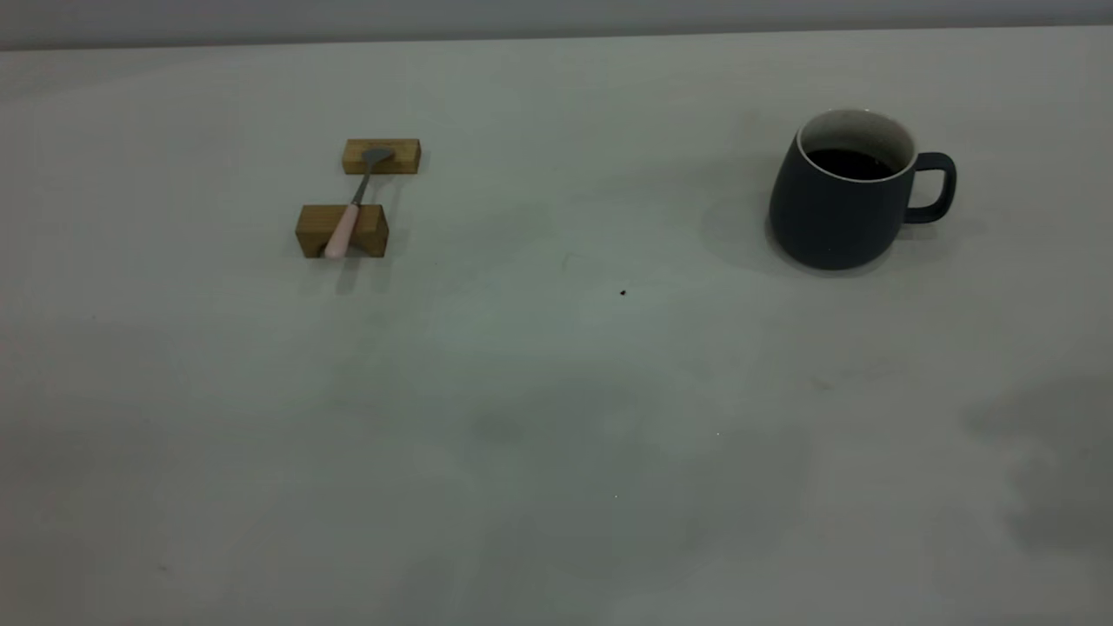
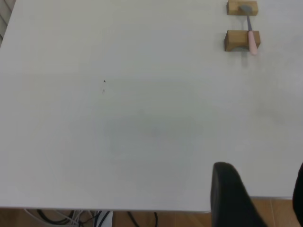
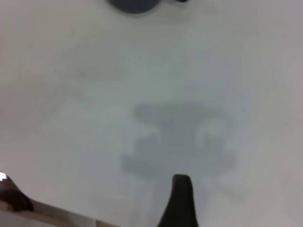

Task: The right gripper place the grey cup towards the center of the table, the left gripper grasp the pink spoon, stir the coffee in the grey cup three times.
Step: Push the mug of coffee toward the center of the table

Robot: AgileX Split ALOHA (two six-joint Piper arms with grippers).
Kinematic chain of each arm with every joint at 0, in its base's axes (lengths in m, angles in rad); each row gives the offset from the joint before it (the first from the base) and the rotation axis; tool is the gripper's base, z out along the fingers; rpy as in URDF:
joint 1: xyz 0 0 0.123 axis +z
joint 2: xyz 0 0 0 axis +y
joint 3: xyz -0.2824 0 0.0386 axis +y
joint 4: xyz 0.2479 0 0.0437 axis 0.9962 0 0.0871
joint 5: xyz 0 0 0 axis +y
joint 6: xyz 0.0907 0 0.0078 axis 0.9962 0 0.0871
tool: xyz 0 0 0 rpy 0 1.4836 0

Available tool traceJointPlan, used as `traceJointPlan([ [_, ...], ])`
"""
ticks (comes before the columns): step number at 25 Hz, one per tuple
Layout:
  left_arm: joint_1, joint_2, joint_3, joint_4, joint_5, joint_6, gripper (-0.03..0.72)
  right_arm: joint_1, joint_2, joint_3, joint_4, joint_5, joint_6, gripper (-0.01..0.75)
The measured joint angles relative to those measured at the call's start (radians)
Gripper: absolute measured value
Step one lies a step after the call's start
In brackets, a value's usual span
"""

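Gripping the grey cup at right of frame, mind sloshing coffee; take the handle. Both hands' states: left part open, right open.

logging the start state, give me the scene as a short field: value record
cup: grey cup upright at the table's right, handle pointing right
coffee: dark coffee inside the cup
spoon: pink spoon at left, bridging two wooden blocks, bowl on the far one
left gripper: at the table's near edge, holding nothing
right gripper: one finger visible above bare table
contact: nothing touched
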Motion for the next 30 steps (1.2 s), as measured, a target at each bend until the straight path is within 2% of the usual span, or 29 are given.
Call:
traceJointPlan([
  [4, 0.0, 0.0, 0.0, 0.0, 0.0, 0.0, 0.402, 0.044, 0.275, -0.104, 0.047, -0.097, -0.188, 0.726],
  [11, 0.0, 0.0, 0.0, 0.0, 0.0, 0.0, 0.402, 0.071, 0.7, -0.33, 0.059, -0.131, -0.447, 0.723],
  [14, 0.0, 0.0, 0.0, 0.0, 0.0, 0.0, 0.402, 0.073, 0.828, -0.414, 0.058, -0.143, -0.552, 0.718],
  [18, 0.0, 0.0, 0.0, 0.0, 0.0, 0.0, 0.402, 0.075, 0.934, -0.466, 0.043, -0.211, -0.688, 0.711],
  [25, 0.0, 0.0, 0.0, 0.0, 0.0, 0.0, 0.402, 0.081, 0.979, -0.478, -0.018, -0.38, -0.747, 0.701],
  [30, 0.0, 0.0, 0.0, 0.0, 0.0, 0.0, 0.402, 0.07, 1.044, -0.546, -0.032, -0.371, -0.748, 0.7],
])
